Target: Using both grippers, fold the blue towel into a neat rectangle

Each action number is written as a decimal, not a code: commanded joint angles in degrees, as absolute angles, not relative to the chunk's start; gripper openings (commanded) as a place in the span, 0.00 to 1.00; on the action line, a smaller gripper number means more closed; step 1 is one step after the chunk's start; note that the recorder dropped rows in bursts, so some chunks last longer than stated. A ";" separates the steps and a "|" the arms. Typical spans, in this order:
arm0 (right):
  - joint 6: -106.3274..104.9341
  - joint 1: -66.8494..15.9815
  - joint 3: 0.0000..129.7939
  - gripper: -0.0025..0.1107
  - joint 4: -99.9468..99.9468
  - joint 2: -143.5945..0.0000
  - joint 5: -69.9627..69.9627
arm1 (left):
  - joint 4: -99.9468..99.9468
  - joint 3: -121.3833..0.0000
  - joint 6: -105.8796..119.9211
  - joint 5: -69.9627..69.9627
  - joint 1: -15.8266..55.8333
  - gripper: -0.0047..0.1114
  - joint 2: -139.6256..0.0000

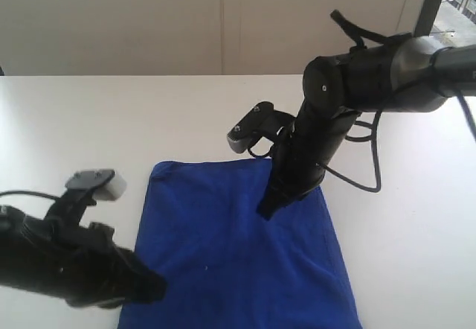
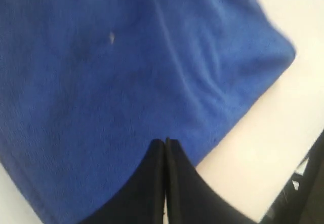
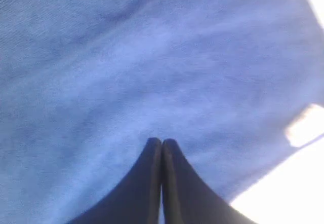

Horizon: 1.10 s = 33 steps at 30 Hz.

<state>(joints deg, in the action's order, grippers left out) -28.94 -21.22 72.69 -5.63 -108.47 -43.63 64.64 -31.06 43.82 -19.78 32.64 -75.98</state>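
The blue towel (image 1: 238, 254) lies spread flat on the white table (image 1: 89, 120), centred, its far edge about mid-table and its near end running out of the exterior view. The far-left corner is slightly bunched; the rest of the surface shows only shallow creases, and a small white speck (image 1: 206, 268) sits near its middle. The right gripper (image 1: 268, 210) comes down steeply onto the far-right part of the cloth, well inside the right edge. In the right wrist view its fingers are pressed together to a single point, with no fold of cloth between them. Whether the tip touches the pile or sits just above it cannot be told. The left gripper (image 1: 152, 288) reaches in from the near left and passes above the towel's left edge. The left wrist view shows its jaws likewise fully closed and holding nothing, the tip lying over the cloth just inside that edge. Assessment: no fold is under way. Neither gripper has a hold, and this moment reads as positioning or pressing ahead of a grasp. How many folds the cloth already carries cannot be judged from its outline. The next move calls for both jaws to open, each to settle on a corner or hem of one shared edge, to pinch a single layer cleanly, and then to lift and carry it across level together. An uneven lift risks a skewed fold.
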 commanded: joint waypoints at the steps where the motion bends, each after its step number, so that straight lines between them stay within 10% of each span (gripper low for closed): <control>1: -19.64 -21.13 72.54 0.02 4.15 -106.23 -41.89 | 62.94 -34.62 43.95 -8.66 32.74 0.04 -73.10; 22: -12.37 -21.13 72.54 0.02 11.35 -107.50 -35.97 | 29.90 -67.26 60.80 8.39 20.78 0.04 -105.30; 33: -12.37 -21.13 72.54 0.02 11.35 -107.50 -36.88 | 83.21 -66.52 112.48 26.91 13.19 0.04 -105.30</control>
<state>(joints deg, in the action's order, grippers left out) -12.79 -21.22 72.69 10.83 -107.43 -36.49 69.05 -66.73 91.46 16.44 12.95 -105.47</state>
